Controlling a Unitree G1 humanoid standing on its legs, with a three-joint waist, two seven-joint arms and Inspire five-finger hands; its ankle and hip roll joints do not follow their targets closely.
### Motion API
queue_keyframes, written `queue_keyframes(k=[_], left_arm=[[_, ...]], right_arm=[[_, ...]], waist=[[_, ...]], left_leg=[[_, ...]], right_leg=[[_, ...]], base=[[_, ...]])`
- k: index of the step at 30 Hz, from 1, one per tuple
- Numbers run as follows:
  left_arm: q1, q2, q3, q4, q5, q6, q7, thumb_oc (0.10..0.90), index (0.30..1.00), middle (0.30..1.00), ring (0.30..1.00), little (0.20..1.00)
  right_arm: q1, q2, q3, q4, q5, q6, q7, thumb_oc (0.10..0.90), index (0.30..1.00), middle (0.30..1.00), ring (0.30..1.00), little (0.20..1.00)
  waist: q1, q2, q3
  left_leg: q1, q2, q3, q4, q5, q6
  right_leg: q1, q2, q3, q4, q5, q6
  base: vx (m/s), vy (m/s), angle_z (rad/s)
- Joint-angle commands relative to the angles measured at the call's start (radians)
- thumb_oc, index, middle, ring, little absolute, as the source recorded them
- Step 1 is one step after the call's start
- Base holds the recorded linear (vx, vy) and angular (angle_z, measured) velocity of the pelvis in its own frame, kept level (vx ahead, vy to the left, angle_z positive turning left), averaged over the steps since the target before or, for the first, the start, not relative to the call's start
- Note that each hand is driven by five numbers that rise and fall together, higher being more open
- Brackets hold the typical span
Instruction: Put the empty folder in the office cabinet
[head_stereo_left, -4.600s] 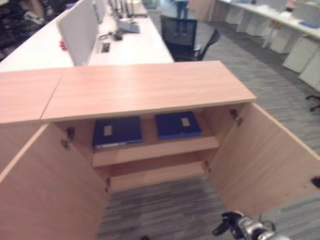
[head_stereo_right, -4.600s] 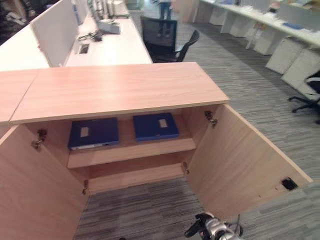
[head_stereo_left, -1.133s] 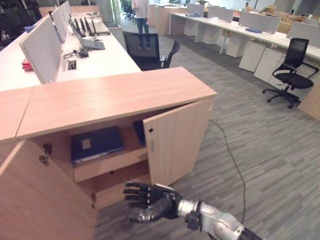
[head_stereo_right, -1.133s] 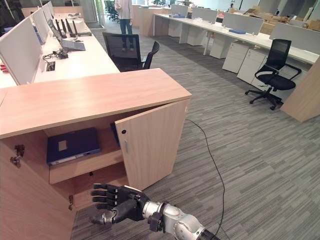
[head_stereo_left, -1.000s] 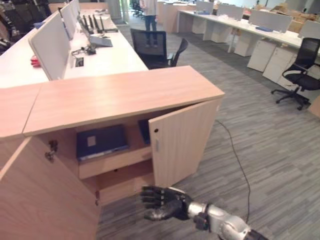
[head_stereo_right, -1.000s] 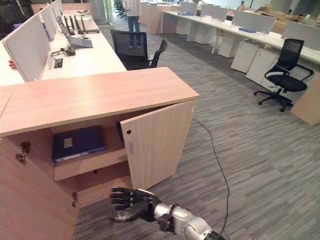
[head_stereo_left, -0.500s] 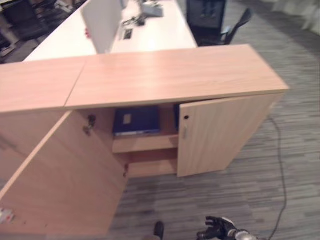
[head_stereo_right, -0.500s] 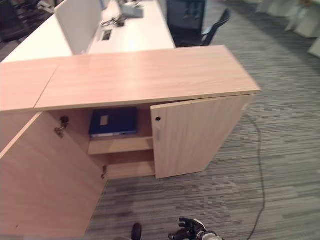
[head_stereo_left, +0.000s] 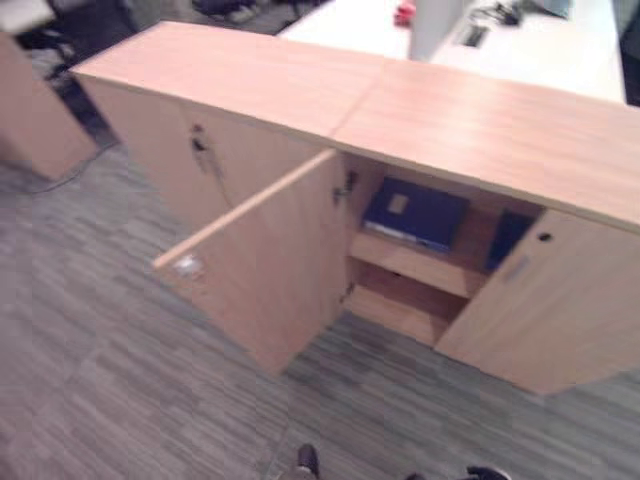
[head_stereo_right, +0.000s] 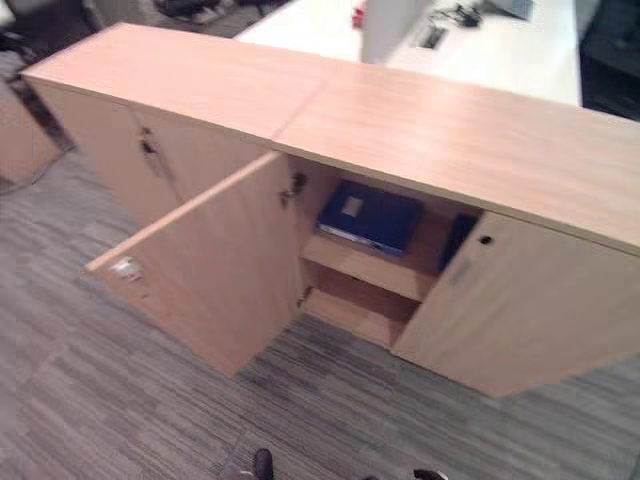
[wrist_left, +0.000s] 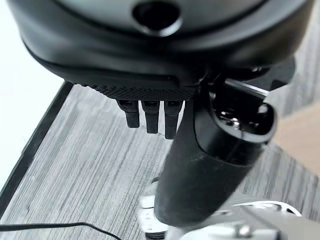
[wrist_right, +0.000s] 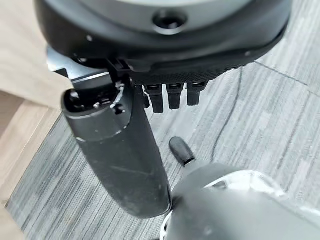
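A blue folder (head_stereo_left: 415, 214) lies flat on the upper shelf of the wooden office cabinet (head_stereo_left: 480, 130). A second blue folder (head_stereo_left: 508, 238) peeks out beside it, half hidden by the right door (head_stereo_left: 540, 310), which stands nearly closed. The left door (head_stereo_left: 270, 260) hangs wide open. My right hand (wrist_right: 120, 160) is down over the carpet, a tip of it at the bottom edge of the eye views (head_stereo_left: 487, 472); its fingers are relaxed and hold nothing. My left hand (wrist_left: 210, 165) also hangs over the carpet, open and empty. Both hands are well short of the cabinet.
A matching cabinet (head_stereo_left: 200, 90) with closed doors adjoins on the left. A white desk (head_stereo_left: 560, 40) with a screen runs behind. The open left door juts out over the grey carpet (head_stereo_left: 120, 380). Another wooden panel (head_stereo_left: 30, 110) stands at the far left.
The camera has swung left and pulled back. The right door, wide open 4.6 s ago, is now nearly closed. My right hand has dropped a little and is at the bottom edge.
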Motion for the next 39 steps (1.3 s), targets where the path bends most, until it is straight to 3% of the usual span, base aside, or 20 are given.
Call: queue_keyframes(k=[1, 6, 9, 12, 13, 17, 28, 39], left_arm=[[-0.048, -0.036, 0.023, 0.03, -0.002, -0.017, -0.015, 0.8, 0.9, 0.9, 0.9, 0.9], [-0.029, -0.008, 0.123, 0.059, -0.073, -0.011, -0.03, 0.8, 0.9, 0.9, 0.9, 0.9], [-0.037, 0.069, 0.187, 0.03, -0.059, -0.025, -0.004, 0.8, 0.9, 0.9, 0.9, 0.9], [-0.056, 0.23, 0.262, -0.203, -0.008, -0.038, 0.054, 0.8, 0.9, 0.9, 0.9, 0.9], [-0.051, 0.233, 0.265, -0.211, -0.006, -0.033, 0.053, 0.8, 0.9, 0.9, 0.9, 0.9], [-0.16, 0.481, 0.324, -0.456, 0.133, -0.026, 0.11, 0.8, 0.9, 0.9, 0.9, 0.9], [-0.345, 0.597, 0.228, -0.59, 0.236, -0.044, 0.098, 0.8, 0.9, 0.9, 0.9, 0.9], [-0.497, 0.617, 0.136, -0.646, 0.216, -0.051, 0.064, 0.8, 0.9, 0.9, 0.9, 0.9]], right_arm=[[-0.007, 0.006, 0.002, 0.058, 0.0, 0.006, -0.002, 0.8, 0.9, 0.9, 0.9, 0.9], [0.013, 0.004, -0.046, 0.051, 0.032, 0.006, 0.009, 0.8, 0.9, 0.9, 0.9, 0.9], [0.033, -0.008, -0.081, 0.048, 0.042, 0.002, 0.02, 0.8, 0.9, 0.9, 0.9, 0.9], [0.059, -0.016, -0.121, 0.049, 0.036, 0.004, 0.024, 0.8, 0.9, 0.9, 0.9, 0.9], [0.059, -0.012, -0.121, 0.049, 0.035, 0.004, 0.024, 0.8, 0.9, 0.9, 0.9, 0.9], [0.086, -0.009, -0.122, 0.049, 0.008, 0.009, 0.049, 0.8, 0.9, 0.9, 0.9, 0.9], [0.108, -0.029, -0.134, 0.055, 0.001, 0.005, 0.068, 0.8, 0.9, 0.9, 0.9, 0.9], [0.117, -0.008, -0.104, 0.017, 0.029, -0.002, 0.099, 0.8, 0.9, 0.9, 0.9, 0.9]], waist=[[0.021, 0.021, -0.051], [0.045, 0.029, -0.063], [0.053, 0.027, -0.075], [0.056, 0.016, -0.091], [0.056, 0.013, -0.091], [0.018, -0.016, -0.104], [-0.054, -0.038, -0.117], [-0.087, -0.061, -0.123]], left_leg=[[0.038, 0.066, -0.007, 0.013, -0.048, -0.084], [0.017, 0.008, -0.075, 0.003, -0.061, -0.053], [0.017, -0.031, -0.098, 0.002, -0.072, -0.034], [0.023, -0.064, -0.103, 0.002, -0.082, -0.018], [0.023, -0.065, -0.102, 0.002, -0.083, -0.017], [0.033, -0.079, -0.073, -0.002, -0.096, -0.009], [0.06, -0.083, -0.024, -0.003, -0.118, -0.005], [0.083, -0.088, 0.017, -0.002, -0.133, 0.0]], right_leg=[[-0.032, 0.002, 0.02, -0.022, -0.025, 0.026], [-0.039, -0.054, 0.003, 0.01, 0.007, 0.051], [-0.033, -0.091, -0.005, 0.017, 0.032, 0.075], [-0.023, -0.122, -0.002, 0.011, 0.065, 0.107], [-0.022, -0.123, -0.001, 0.011, 0.067, 0.108], [-0.034, -0.137, 0.029, 0.0, 0.108, 0.141], [-0.042, -0.14, 0.069, -0.009, 0.131, 0.164], [-0.053, -0.142, 0.096, -0.013, 0.148, 0.169]], base=[[-0.03, 0.129, 0.34], [-0.06, 0.15, 0.22], [-0.03, 0.187, 0.4], [0.02, 0.127, 0.27], [0.02, 0.076, 0.12], [0.03, 0.041, -0.08], [0.03, 0.015, -0.15], [0.01, -0.001, -0.12]])
